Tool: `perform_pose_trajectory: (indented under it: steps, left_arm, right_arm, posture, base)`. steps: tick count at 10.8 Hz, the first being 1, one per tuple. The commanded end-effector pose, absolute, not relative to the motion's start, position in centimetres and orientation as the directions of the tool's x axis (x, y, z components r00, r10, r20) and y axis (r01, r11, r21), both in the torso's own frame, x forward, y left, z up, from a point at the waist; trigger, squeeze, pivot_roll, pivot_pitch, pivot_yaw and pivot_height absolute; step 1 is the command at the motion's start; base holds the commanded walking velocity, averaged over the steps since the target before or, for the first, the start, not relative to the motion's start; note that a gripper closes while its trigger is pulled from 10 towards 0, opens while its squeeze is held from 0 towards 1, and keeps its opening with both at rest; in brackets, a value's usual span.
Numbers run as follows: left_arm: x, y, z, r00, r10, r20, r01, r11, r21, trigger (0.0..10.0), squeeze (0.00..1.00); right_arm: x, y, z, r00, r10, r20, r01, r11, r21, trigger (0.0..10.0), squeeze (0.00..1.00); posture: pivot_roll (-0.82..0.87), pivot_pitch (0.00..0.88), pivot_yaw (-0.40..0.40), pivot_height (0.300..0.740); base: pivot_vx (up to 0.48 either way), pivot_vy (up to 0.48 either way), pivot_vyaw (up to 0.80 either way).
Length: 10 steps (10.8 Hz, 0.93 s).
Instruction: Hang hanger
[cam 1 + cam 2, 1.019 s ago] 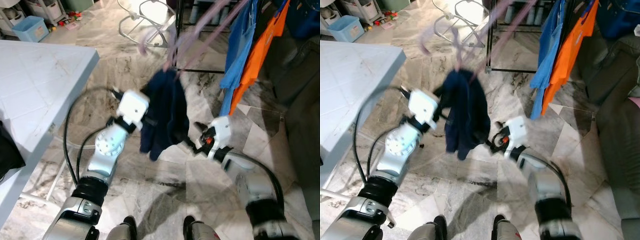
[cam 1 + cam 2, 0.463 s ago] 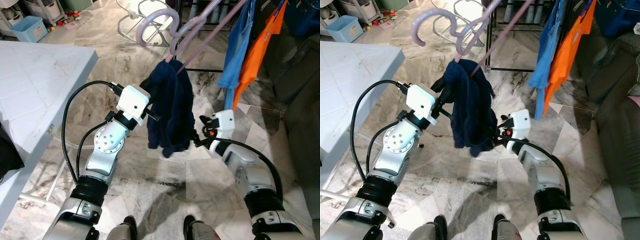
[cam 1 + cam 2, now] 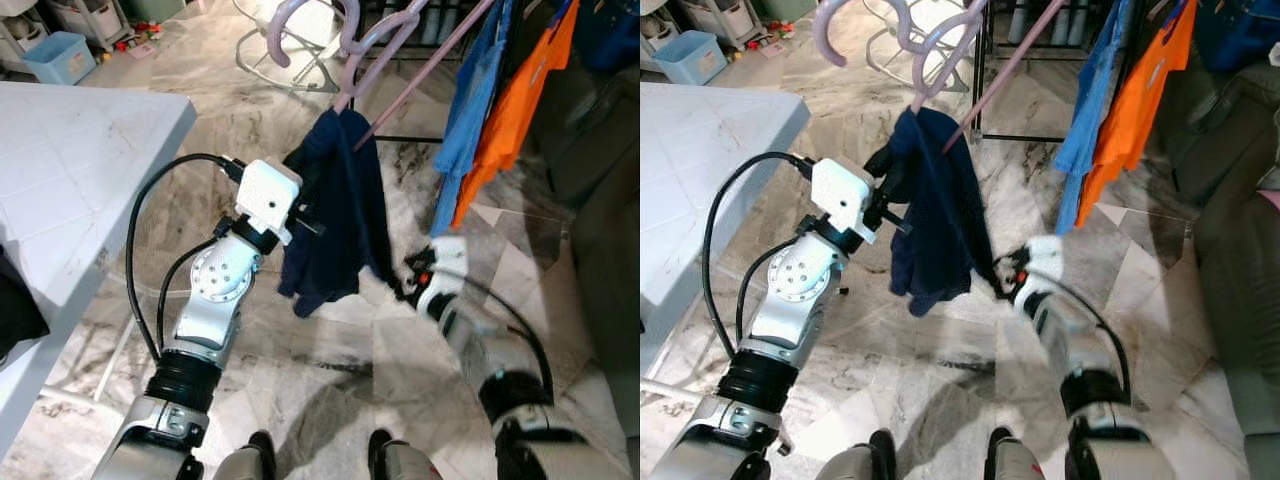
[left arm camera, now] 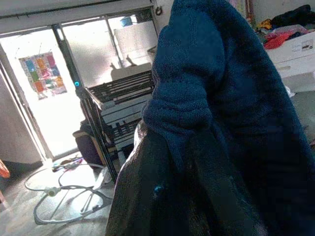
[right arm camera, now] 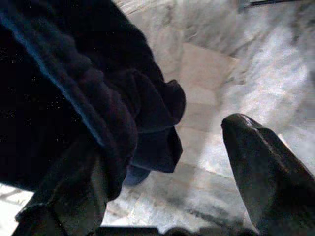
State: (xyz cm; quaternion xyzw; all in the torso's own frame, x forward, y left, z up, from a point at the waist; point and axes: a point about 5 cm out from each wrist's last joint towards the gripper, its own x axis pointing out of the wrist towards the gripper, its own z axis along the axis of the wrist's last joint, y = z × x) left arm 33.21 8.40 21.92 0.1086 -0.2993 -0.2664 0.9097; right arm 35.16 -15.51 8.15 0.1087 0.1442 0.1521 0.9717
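White bench (image 3: 70,170) at far left, left hand (image 3: 300,190) closed on navy garment (image 3: 340,215) draped over pink hanger (image 3: 375,60) held high mid-scene, right hand (image 3: 408,285) open beside garment's hem, orange shirt (image 3: 510,120) hanging beyond.

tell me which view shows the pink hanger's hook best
The right eye view: the pink hanger shows its curved hooks at the top, above the dark blue garment. The left eye view cuts the hooks off at the frame edge. Both wrist views show the garment up close.
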Motion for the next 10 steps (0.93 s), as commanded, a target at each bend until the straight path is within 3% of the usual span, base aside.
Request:
perform_pose_trajectory:
  steps: [1, 4, 6, 10]
  left_arm:
    - [32.8, 8.6, 24.2, 0.622, -0.536, 0.571, 0.398, 0.844, 0.358, 0.0, 0.0]
    - [32.9, 10.1, 22.0, 0.683, -0.524, 0.509, 0.375, 0.849, 0.371, 0.0, 0.0]
    - [33.1, 12.0, 20.3, 0.748, -0.476, 0.462, 0.347, 0.874, 0.339, 0.0, 0.0]
    - [32.9, 12.7, 18.1, 0.773, -0.496, 0.396, 0.368, 0.858, 0.358, 0.0, 0.0]
  right_arm:
    - [34.5, -16.3, 6.6, 0.908, 0.277, -0.314, -0.195, 0.943, 0.268, 0.0, 0.0]
    - [35.1, -21.1, 7.9, 0.957, 0.04, -0.287, 0.056, 0.946, 0.319, 0.0, 0.0]
    - [34.7, -27.0, 9.7, 0.945, -0.199, -0.26, 0.281, 0.899, 0.334, 0.0, 0.0]
    - [34.5, -31.0, 12.6, 0.923, -0.344, -0.172, 0.385, 0.85, 0.361, 0.0, 0.0]
  posture:
    - [-0.18, 0.236, 0.053, 0.74]
    - [-0.18, 0.239, 0.052, 0.74]
    - [-0.19, 0.24, 0.055, 0.74]
    - [-0.2, 0.242, 0.06, 0.74]
  base:
    - [0.0, 0.0, 0.0]
    - [0.0, 0.0, 0.0]
    - [0.0, 0.0, 0.0]
    - [0.0, 0.0, 0.0]
